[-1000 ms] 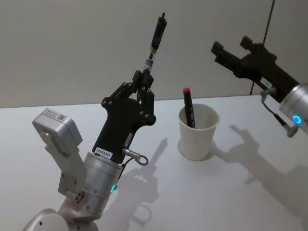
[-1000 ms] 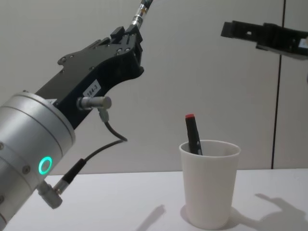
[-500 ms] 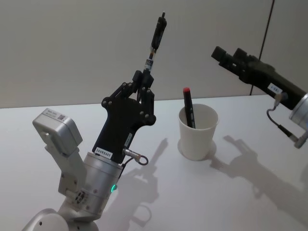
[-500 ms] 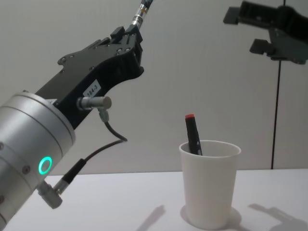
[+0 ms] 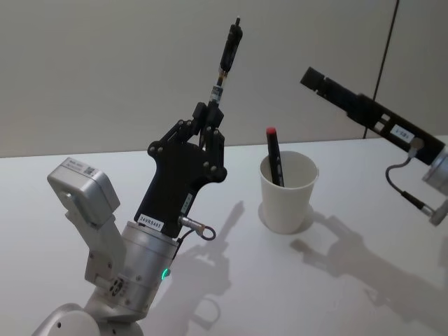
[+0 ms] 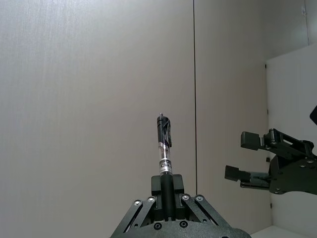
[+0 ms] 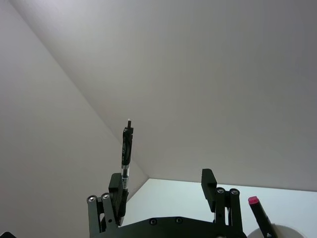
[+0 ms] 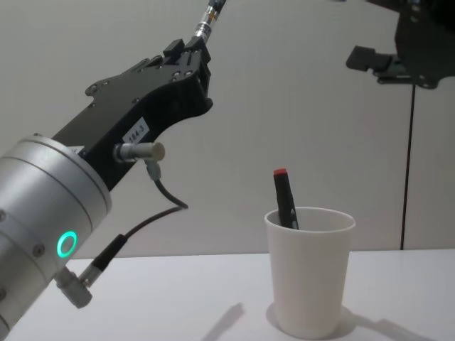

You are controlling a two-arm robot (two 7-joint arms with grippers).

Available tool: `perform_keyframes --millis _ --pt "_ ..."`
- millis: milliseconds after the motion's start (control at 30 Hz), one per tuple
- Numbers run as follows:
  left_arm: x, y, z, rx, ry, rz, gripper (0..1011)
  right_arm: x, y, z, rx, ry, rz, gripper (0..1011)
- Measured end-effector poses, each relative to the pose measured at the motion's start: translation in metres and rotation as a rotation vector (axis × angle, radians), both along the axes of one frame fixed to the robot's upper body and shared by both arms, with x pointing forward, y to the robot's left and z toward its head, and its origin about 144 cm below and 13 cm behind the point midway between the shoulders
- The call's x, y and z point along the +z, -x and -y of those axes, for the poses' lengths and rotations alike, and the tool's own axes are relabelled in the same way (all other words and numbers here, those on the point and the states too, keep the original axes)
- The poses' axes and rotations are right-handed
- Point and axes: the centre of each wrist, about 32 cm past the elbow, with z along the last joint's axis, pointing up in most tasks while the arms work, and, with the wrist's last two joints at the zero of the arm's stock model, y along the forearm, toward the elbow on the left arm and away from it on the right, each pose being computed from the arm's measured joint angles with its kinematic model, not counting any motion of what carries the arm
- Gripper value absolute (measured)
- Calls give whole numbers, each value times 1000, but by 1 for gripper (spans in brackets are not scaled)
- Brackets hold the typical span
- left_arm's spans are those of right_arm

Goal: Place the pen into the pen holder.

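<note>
Pen [image 5: 227,59] held vert. in left tool [image 5: 210,112].

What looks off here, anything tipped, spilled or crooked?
Nothing stands out. The pen holder stands upright on the table with a red-capped marker leaning inside. The left gripper holds the pen pointing up in the air; the right gripper is open, raised above the table.

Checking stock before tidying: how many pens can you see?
2. One pen is clamped in the left tool, raised left of the cup; a red-capped pen stands in the cup. Others could lie hidden inside it.
</note>
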Motion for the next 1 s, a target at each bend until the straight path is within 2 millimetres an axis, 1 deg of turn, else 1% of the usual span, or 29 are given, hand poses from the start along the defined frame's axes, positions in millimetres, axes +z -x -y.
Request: perform_keyframes --millis 267,567,800,1000 --pt "0 0 0 0 0 0 133 -4 -5 -9 2 22 -47 1001" --pt "0 0 0 0 0 0 133 -8 -13 -28 3 47 -109 1001" --pt "0 0 0 0 0 0 133 -7 -16 -41 38 4 -145 1001" --pt "0 0 0 0 0 0 133 -2 -15 -45 71 -52 -166 1001"
